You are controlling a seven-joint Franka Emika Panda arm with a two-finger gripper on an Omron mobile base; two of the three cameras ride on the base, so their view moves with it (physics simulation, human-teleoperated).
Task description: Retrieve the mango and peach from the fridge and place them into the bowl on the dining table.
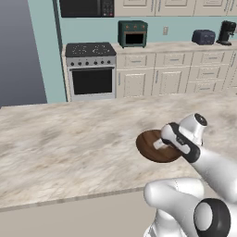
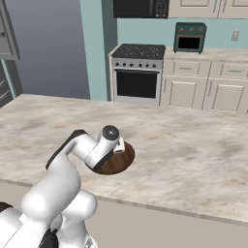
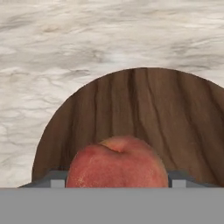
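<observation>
We had the gripper (image 3: pixel 116 184) closed on the peach (image 3: pixel 117 162), one fingertip (image 3: pixel 54 179) pressed to its left side and the other to its right. The peach filled the gap between the fingers and hung over the bowl (image 3: pixel 175 118); whether it touched the bowl floor, we couldn't tell. The bowl sat on the dining table (image 3: pixel 52 57), directly beneath the fingers. From the base cameras the hand (image 1: pixel 178 141) covered part of the bowl (image 1: pixel 150 146).

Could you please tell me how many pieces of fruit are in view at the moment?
1: the peach sits between the claw's fingertips, above the bowl. In both base views the arm covers part of the bowl, so another could be hidden.
</observation>
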